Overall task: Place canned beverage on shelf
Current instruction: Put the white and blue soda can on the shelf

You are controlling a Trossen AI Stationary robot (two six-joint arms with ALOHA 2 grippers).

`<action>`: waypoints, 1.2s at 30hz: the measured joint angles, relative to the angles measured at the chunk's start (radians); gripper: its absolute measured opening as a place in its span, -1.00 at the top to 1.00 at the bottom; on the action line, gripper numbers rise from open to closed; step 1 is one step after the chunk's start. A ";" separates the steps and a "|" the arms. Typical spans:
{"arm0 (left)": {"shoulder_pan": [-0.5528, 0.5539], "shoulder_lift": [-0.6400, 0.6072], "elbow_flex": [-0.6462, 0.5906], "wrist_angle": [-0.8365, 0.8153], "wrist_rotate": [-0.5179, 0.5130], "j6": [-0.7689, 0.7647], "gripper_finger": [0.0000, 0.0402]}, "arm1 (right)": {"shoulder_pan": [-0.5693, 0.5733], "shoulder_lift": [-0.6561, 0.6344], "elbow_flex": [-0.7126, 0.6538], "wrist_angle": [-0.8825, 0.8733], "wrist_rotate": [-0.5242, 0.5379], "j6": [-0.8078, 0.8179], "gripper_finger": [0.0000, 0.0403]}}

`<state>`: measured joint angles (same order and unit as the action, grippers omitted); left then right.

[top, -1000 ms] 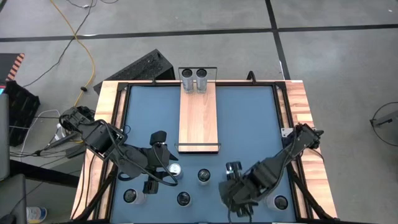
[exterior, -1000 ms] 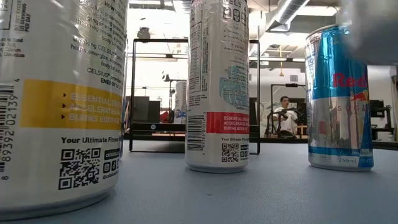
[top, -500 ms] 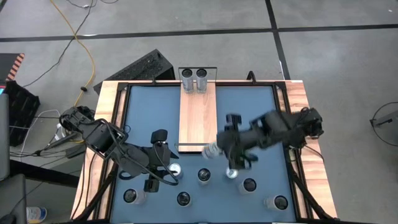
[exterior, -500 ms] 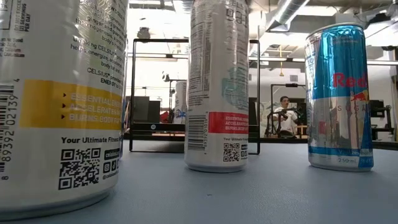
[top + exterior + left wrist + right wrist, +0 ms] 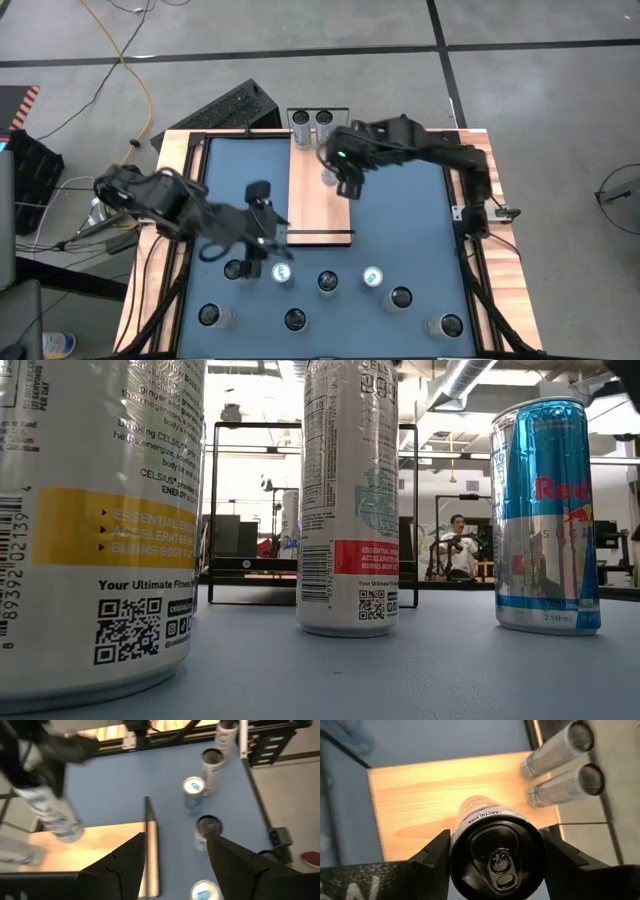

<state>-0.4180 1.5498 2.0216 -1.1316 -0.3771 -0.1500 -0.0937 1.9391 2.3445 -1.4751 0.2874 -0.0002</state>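
1. Right gripper (image 5: 495,865) clasps a cylindrical black-topped can (image 5: 495,852) above the smooth light-wood shelf (image 5: 320,195).
2. Two silver cans (image 5: 312,128) stand at the shelf's far end.
3. Left gripper (image 5: 175,865) spread, empty, beside the shelf's near rail.

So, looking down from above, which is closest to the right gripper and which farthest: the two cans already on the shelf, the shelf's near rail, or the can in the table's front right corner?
1. The two cans at the shelf's far end, just beside the right gripper.
2. The near rail, at the shelf's front end.
3. The corner can, at the table's front right.
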 joint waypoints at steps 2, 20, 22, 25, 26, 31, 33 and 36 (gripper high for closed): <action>0.034 -0.036 0.000 -0.018 0.009 0.030 0.01 | -0.042 0.037 -0.001 0.009 -0.049 -0.032 -0.09; 0.350 -0.215 0.001 -0.074 0.253 0.307 0.01 | -0.159 0.220 -0.001 0.075 -0.130 -0.133 -0.11; 0.384 -0.215 0.001 -0.078 0.275 0.340 0.01 | -0.156 0.240 -0.001 0.072 -0.137 -0.139 -0.11; 0.426 -0.215 0.001 -0.084 0.300 0.376 0.01 | -0.159 0.244 -0.001 0.071 -0.147 -0.140 -0.13; 0.439 -0.215 0.001 -0.082 0.302 0.383 0.01 | -0.156 0.247 -0.001 0.075 -0.156 -0.140 -0.14; 0.495 -0.215 0.001 -0.082 0.324 0.393 0.01 | -0.149 0.253 0.001 0.095 -0.167 -0.157 -0.25; 0.511 -0.215 0.001 -0.082 0.345 0.397 0.01 | -0.146 0.253 0.000 0.101 -0.192 -0.176 -0.31; 0.533 -0.215 0.001 -0.068 0.373 0.404 0.00 | -0.145 0.245 -0.001 0.106 -0.213 -0.204 -0.41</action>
<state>0.1147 1.3346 2.0224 -1.1994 -0.0039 0.2539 -0.2389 2.1837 2.3435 -1.3689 0.0739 -0.2045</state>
